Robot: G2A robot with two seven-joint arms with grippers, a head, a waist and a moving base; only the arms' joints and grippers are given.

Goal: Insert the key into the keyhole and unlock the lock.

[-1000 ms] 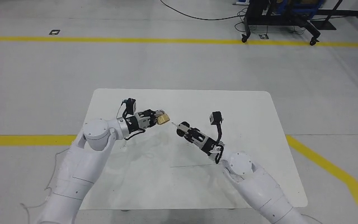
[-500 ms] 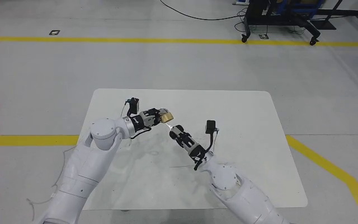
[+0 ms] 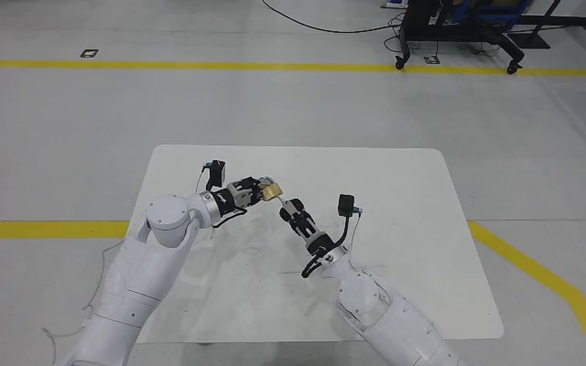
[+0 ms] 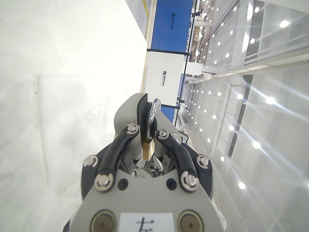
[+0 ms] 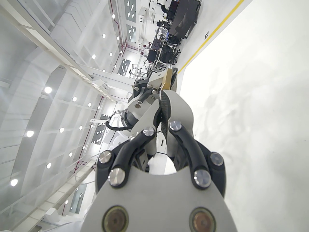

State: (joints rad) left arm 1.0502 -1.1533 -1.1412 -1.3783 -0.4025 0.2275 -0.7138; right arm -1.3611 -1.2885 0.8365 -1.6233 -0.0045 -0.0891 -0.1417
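Between the pressed fingers of the left gripper: brass padlock, pinched and held off the surface. Just ahead of it, right gripper closed on the key, blade barely showing, tip close to the padlock. Probably small, rigid, slick metal, dense for its bulk; best clamped across flat faces, key by its bow, against twisting loose.

- The lock is coloured brass gold, its shackle silver.
- The table is finished in plain white.
- The grey floor is crossed by yellow lines.
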